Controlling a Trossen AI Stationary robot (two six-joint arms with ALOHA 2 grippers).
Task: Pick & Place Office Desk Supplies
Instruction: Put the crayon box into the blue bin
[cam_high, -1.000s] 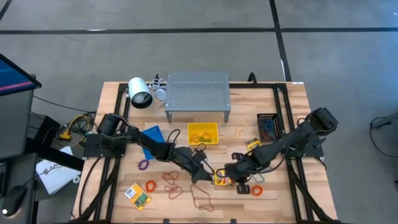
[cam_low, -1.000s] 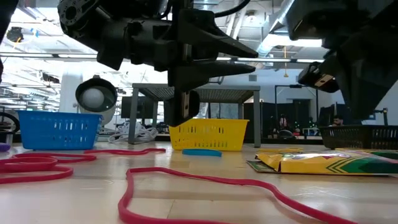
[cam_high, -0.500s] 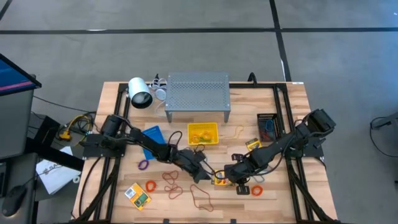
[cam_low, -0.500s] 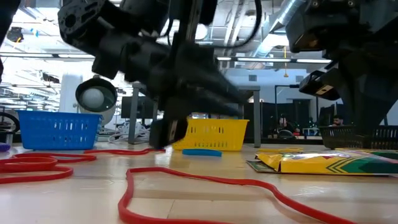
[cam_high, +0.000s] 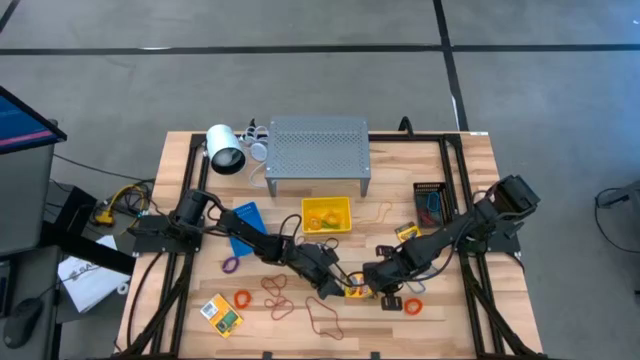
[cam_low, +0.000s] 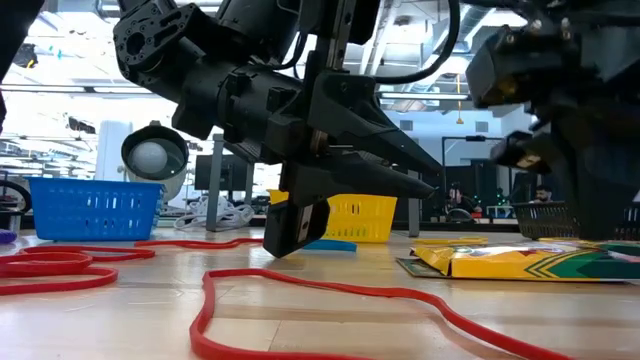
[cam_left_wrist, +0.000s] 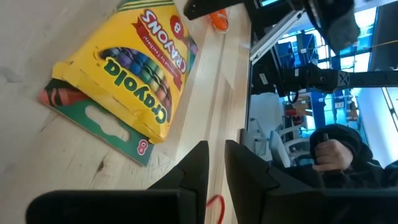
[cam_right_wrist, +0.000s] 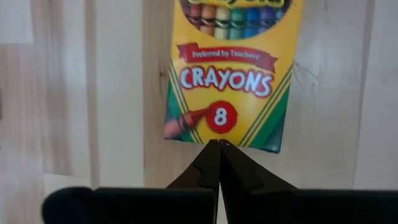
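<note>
Left end effector (cam_high: 341, 288): brought closer beside crayon box (cam_high: 357, 291), fingers slightly parted, nothing held.
Right end effector (cam_high: 372, 285): closed, empty, at box.
Meaning: grasp pending.

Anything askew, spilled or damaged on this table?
Rubber bands lie scattered loose across the front of the table, outside the bins. The crayon box between the two grippers lies flat. Its green end is a flat hang tab. No damage shows.
</note>
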